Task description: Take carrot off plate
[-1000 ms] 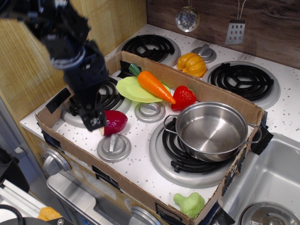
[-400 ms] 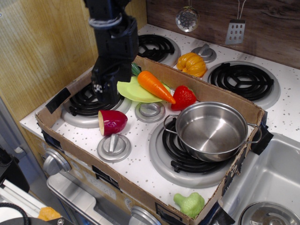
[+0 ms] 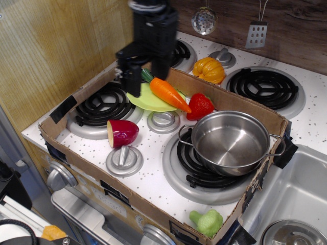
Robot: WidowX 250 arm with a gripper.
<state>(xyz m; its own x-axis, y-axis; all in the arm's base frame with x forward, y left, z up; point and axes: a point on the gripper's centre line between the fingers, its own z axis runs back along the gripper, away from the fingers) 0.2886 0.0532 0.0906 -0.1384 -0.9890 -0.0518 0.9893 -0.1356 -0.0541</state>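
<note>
The orange carrot (image 3: 169,95) with its dark green stem lies across the lime-green plate (image 3: 144,100), tip pointing right toward the strawberry. The plate sits between the left burner and a stove knob, inside the cardboard surround. My black gripper (image 3: 148,76) hangs from above at the plate's back left edge, over the carrot's stem end. It is open, with one finger (image 3: 134,81) left of the stem and the other behind it. It holds nothing.
A red strawberry (image 3: 200,106) touches the carrot's tip. A steel pot (image 3: 230,142) stands on the front right burner. A dark red halved vegetable (image 3: 122,132) lies front left. An orange-yellow pumpkin (image 3: 208,70) sits behind the cardboard wall (image 3: 225,97). A green toy (image 3: 207,222) lies at the front edge.
My gripper has swung from the front left, by the dark red vegetable, up and right to the stem end of the carrot. The carrot and plate have not moved.
</note>
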